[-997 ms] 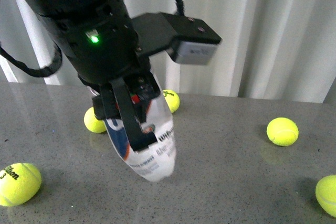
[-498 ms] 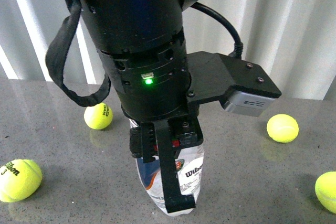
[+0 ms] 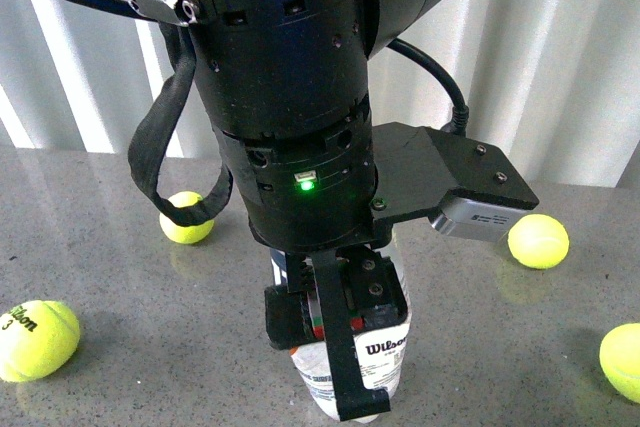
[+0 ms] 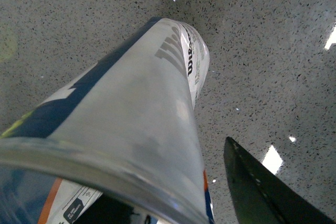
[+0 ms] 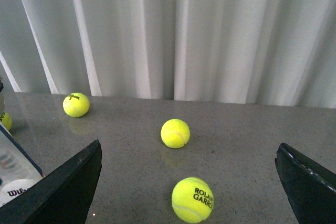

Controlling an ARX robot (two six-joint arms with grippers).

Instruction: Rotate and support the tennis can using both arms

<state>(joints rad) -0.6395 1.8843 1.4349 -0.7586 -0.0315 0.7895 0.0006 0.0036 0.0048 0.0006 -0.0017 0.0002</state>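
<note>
- One can (image 3: 386, 355) stands about upright, low over the counter (image 3: 480, 347); I cannot tell if they touch.
- The left gripper (image 3: 345, 342) pinches the can near its top, with one finger across the label.
- The right gripper (image 5: 189, 150) is spread wide, empty, clear of the can.
- Five balls: one behind the can; to the can's left a near ball (image 3: 188, 217) and a farther ball (image 3: 38, 339); to its right a near ball (image 3: 538, 241) and a farther ball (image 3: 622, 362).
</note>
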